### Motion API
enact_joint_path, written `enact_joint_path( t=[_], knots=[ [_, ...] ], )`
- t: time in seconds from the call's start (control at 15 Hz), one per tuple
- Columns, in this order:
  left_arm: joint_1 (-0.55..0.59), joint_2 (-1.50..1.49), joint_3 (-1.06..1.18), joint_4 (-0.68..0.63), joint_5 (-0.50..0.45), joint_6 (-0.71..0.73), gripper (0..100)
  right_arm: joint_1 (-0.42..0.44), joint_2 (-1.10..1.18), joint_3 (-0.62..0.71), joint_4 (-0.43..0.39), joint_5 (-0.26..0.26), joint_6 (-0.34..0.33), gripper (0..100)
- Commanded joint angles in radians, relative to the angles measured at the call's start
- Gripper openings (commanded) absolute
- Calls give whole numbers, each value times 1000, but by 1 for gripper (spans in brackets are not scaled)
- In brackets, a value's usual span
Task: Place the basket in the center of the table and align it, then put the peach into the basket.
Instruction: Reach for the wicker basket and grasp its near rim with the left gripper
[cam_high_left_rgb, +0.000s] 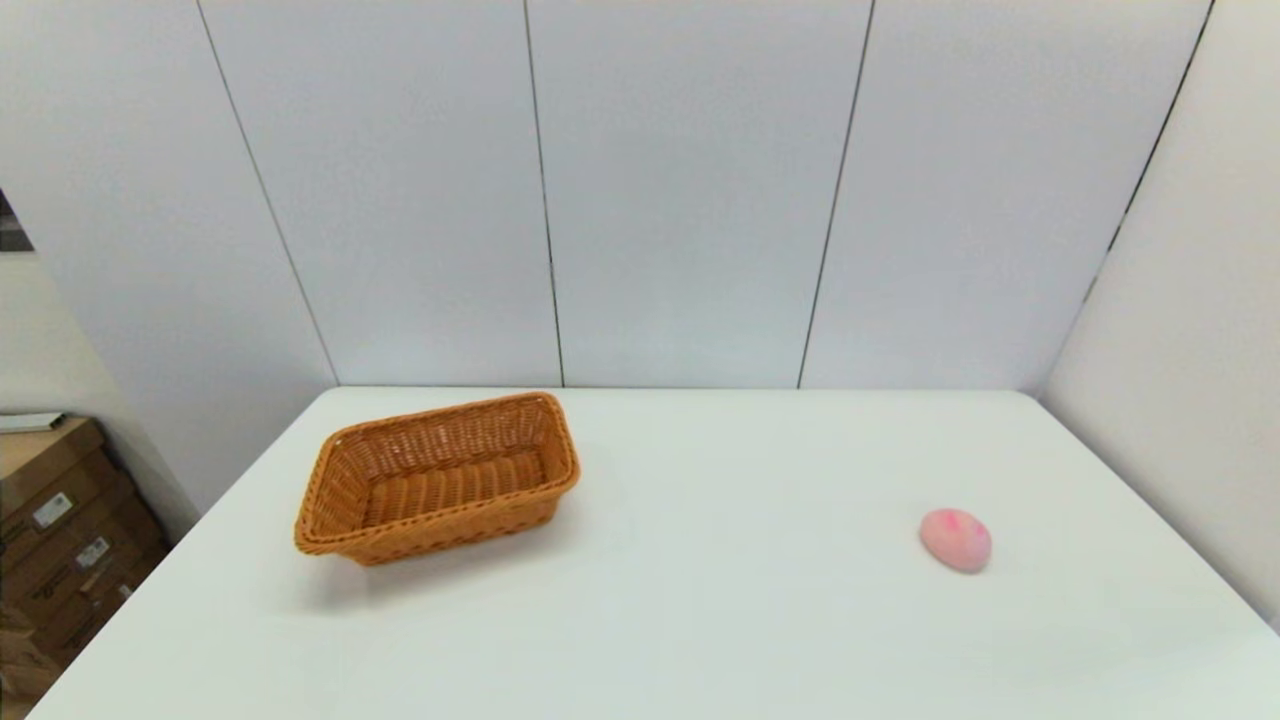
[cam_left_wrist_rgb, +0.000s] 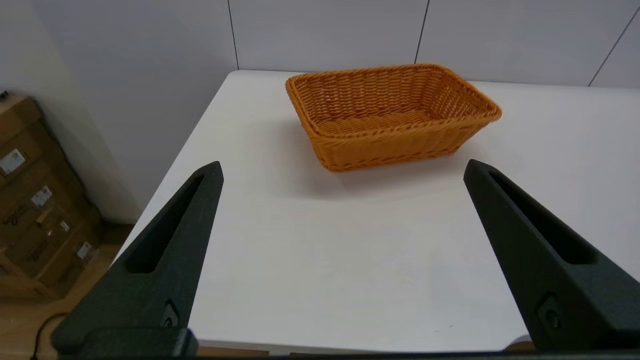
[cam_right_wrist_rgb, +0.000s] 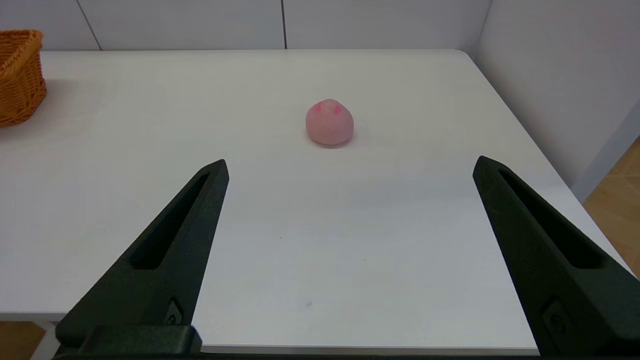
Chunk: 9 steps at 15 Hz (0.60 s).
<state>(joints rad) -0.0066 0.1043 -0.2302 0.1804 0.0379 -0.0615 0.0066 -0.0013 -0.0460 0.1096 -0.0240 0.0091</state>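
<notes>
Worktop (cam_high_left_rgb: 700, 600): large, plain white, matte; set against pale panelled walls at the back and on the robot's right.
Basket (cam_high_left_rgb: 437, 478): rectangular orange-brown wicker with flared sides and a braided rim; sits on the left half of the worktop toward the far edge, off centre, turned at a slant to the worktop edges; nothing inside it.
Peach (cam_high_left_rgb: 955, 540): small, rounded, pale pink with darker pink-red streaks; rests on the bare worktop on the right side, well apart from the basket.
Left gripper (cam_left_wrist_rgb: 342, 170): held over the near-left part of the worktop, facing the basket and short of it; its two black fingers (cam_left_wrist_rgb: 165, 245) spread wide apart, holding nothing.
Right gripper (cam_right_wrist_rgb: 350, 167): held over the near-right part of the worktop, facing the peach and short of it; its fingers (cam_right_wrist_rgb: 170, 245) likewise wide apart, holding nothing.
Cardboard boxes (cam_high_left_rgb: 60, 530): brown, stacked on the floor beyond the worktop's left edge, white labels on their sides.
Arms in the head view: neither shows.
</notes>
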Motion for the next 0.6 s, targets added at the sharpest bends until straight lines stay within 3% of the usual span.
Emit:
enact_joint_path(
  t=[0.07,0.27,0.6],
  knots=[
    [2,776,-512,70,11,-224,100,1,0,0,1,-1,0,100],
    [4,1189,-664,70,5,-284,100,1,0,0,1,-1,0,100],
    [33,1597,-796,108,-7,-366,100,1,0,-2,5,-1,-1,100]
  ],
)
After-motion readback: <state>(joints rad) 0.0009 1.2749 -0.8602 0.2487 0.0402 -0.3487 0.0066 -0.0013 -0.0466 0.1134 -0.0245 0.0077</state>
